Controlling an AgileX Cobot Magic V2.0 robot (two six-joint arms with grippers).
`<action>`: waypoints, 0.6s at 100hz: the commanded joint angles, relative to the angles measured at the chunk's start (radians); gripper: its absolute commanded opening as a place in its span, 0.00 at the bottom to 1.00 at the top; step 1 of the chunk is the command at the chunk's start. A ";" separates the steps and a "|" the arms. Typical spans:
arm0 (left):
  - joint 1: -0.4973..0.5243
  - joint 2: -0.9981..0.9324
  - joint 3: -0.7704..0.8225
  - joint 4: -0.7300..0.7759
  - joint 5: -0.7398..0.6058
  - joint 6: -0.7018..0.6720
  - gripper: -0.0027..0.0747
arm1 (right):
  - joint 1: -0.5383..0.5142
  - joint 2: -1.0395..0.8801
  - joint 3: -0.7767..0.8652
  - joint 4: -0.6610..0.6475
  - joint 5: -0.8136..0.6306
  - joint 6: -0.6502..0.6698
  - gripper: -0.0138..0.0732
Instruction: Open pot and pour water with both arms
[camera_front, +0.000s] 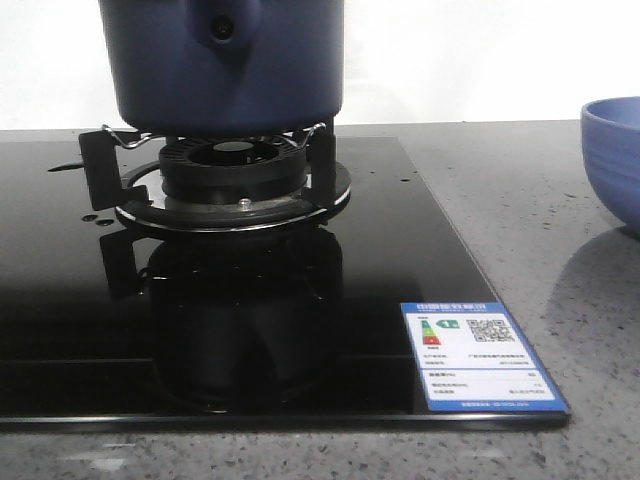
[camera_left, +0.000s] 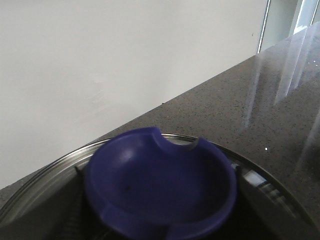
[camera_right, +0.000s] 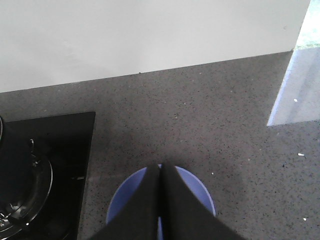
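Large dark navy-blue matte cylindrical pot (camera_front: 222, 62): on burner stand of glossy black glass hob (camera_front: 90, 340), left. Light periwinkle-blue bowl (camera_front: 612, 160): right, on speckled grey surface (camera_front: 590, 330). Right pincer (camera_right: 160, 172): fingers together above bowl. Left pincer: state cannot be told.

A blue-and-white energy label (camera_front: 479, 353) with a QR code, coloured rating arrows and print too small to read sits on the black cooktop's (camera_front: 400, 250) front right corner.

Pot (camera_front: 225, 60) top beyond frame edge

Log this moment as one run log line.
pot: on burner | left gripper: not visible, over lid knob | right gripper: shut, above bowl
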 joint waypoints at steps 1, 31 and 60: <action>-0.007 -0.029 -0.040 -0.067 0.069 -0.011 0.33 | 0.001 -0.006 -0.024 -0.002 -0.063 -0.011 0.09; -0.007 -0.013 -0.040 -0.068 0.071 -0.032 0.33 | 0.001 -0.006 -0.024 0.000 -0.053 -0.011 0.09; -0.007 -0.026 -0.040 -0.068 0.032 -0.032 0.73 | 0.001 -0.006 -0.024 0.002 -0.051 -0.011 0.09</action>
